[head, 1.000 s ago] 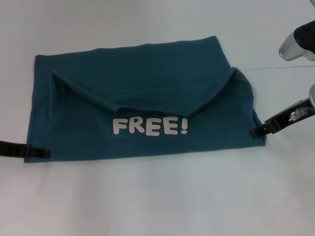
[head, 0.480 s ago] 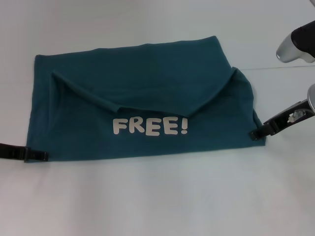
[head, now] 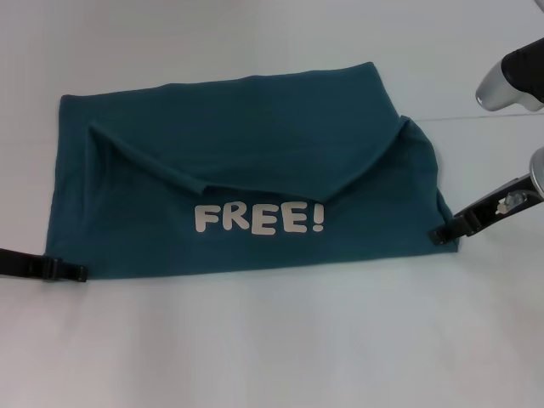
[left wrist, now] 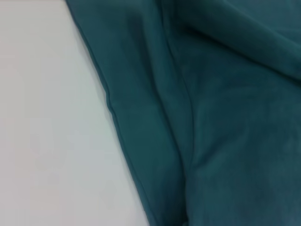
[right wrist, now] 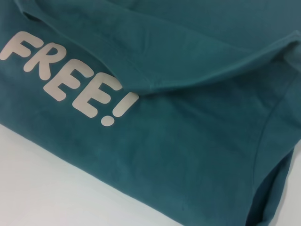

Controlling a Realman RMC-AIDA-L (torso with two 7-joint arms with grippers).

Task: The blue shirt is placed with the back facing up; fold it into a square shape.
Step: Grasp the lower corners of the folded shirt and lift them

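Note:
The blue shirt lies on the white table folded into a wide band. White "FREE!" lettering faces up near its front edge, and a drooping fold crosses its middle. My left gripper lies low at the shirt's front left corner, over the cloth at the hem. At the front right corner, my right gripper touches the cloth's edge. The left wrist view shows only the shirt with its hem beside bare table. The right wrist view shows the shirt and the lettering.
The white tabletop surrounds the shirt on all sides. Part of my right arm's silver and black housing hangs at the far right. A thin seam line runs across the table behind the right gripper.
My left gripper has slipped slightly toward the table's front, off the shirt's corner. The right gripper has barely shifted. The shirt looks the same.

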